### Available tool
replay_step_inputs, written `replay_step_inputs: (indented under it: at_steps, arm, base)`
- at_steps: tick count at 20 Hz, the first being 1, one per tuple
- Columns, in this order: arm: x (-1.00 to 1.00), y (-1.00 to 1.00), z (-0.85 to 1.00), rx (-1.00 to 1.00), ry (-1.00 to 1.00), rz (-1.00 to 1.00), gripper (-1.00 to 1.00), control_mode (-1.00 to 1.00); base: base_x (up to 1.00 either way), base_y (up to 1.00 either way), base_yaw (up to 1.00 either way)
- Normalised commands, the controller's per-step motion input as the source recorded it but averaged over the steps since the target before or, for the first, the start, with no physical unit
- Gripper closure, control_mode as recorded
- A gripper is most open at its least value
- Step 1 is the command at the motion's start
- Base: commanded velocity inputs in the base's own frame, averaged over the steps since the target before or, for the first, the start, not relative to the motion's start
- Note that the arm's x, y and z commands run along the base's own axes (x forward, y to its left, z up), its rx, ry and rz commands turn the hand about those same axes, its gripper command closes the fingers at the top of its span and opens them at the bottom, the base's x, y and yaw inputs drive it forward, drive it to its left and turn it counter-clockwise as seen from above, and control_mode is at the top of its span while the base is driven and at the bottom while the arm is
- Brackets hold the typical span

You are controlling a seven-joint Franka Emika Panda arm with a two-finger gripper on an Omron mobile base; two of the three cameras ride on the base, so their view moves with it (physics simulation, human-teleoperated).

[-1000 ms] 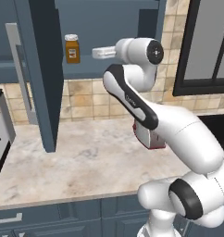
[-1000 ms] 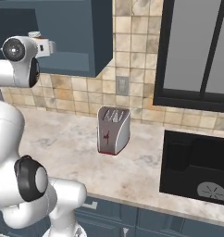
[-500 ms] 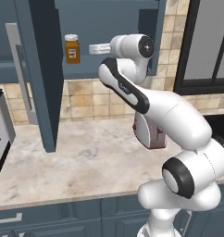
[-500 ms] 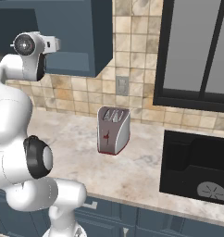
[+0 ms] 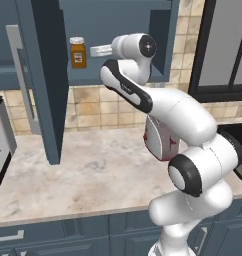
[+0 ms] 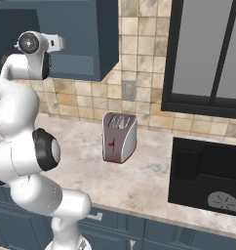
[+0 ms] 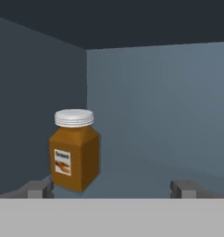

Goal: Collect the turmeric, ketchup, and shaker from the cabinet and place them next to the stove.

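The turmeric (image 5: 77, 52), an orange-brown jar with a white lid and a label, stands on the shelf inside the open dark blue-grey cabinet (image 5: 118, 22). My gripper (image 5: 93, 50) is level with it, just to its right, and points at it. In the hand view the turmeric (image 7: 74, 150) stands ahead, left of centre, close to the line of the left fingertip (image 7: 38, 189). The gripper (image 7: 111, 189) is open and holds nothing. Ketchup and shaker are out of view. The black sink (image 6: 207, 176) lies at the right end of the counter.
The cabinet door (image 5: 43, 75) with its long grey handle (image 5: 15, 75) hangs open to the left of the jar. A steel toaster (image 6: 119, 136) stands on the marble counter (image 5: 83, 175) by the tiled wall. A coffee machine (image 5: 0, 140) sits at the far left.
The hand has moved left and a little up, into the cabinet and closer to the turmeric. The arm's upper joints have swung with it. The jar has not moved.
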Motion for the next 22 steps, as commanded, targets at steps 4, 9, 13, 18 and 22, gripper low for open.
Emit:
replay_step_inputs:
  at_steps: [4,9,13,18,22]
  arm:
    - [-0.02,0.23,0.00,-0.08,-0.05,0.05,-1.00,-1.00]
    - [-0.10,0.21,0.00,-0.09,-0.13,0.08,-1.00,-1.00]
    - [0.00,0.23,0.00,-0.04,-0.10,0.01,-1.00,-1.00]
    - [0.08,0.17,0.01,0.00,-0.07,0.00,-1.00,-1.00]
    - [0.21,0.08,0.00,0.00,0.00,0.00,-1.00,-1.00]
  base:
    - [0.00,0.00,0.00]
    - [0.00,0.00,0.00]
    - [0.00,0.00,0.00]
    - [0.00,0.00,0.00]
    - [0.00,0.00,0.00]
